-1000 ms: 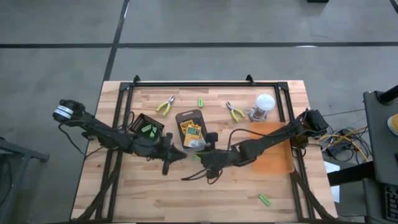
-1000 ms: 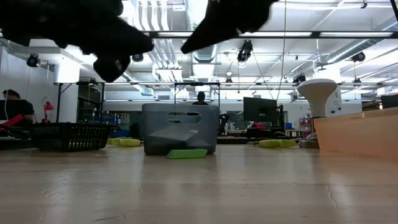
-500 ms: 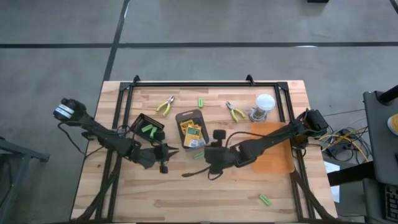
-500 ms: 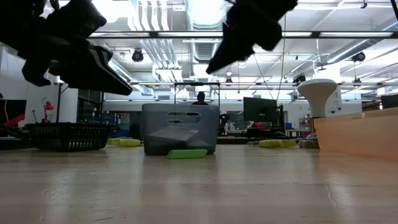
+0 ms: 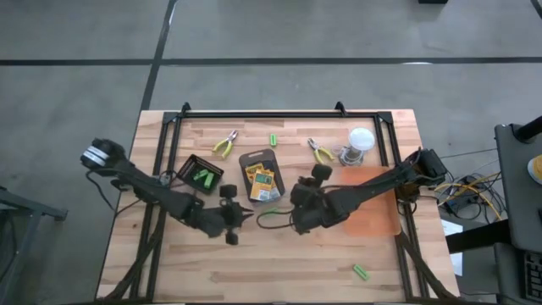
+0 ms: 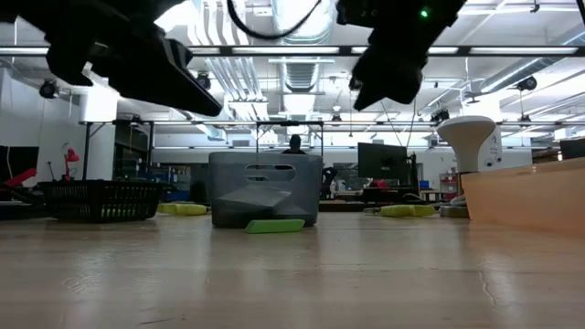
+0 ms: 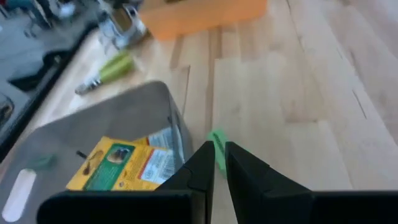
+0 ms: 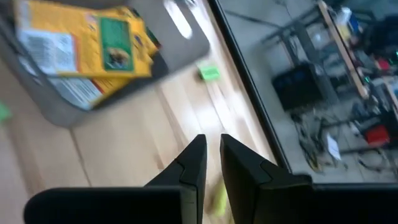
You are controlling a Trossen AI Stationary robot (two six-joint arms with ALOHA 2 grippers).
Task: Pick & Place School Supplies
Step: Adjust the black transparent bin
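While the right arm has drawn back from the grey tray (image 5: 258,175), left gripper (image 5: 240,219) now sits off its near-left corner, right gripper (image 5: 298,196) just right of it; both pressed together, nothing pinched; crayon boxes (image 5: 262,182) lie in tray; green stick (image 5: 268,213) rests by near edge. Judgement: drop done, more supplies pending.

Both arms reach toward the middle, raised. The left claw (image 5: 240,218) and right claw (image 5: 290,199) are both closed, holding nothing.
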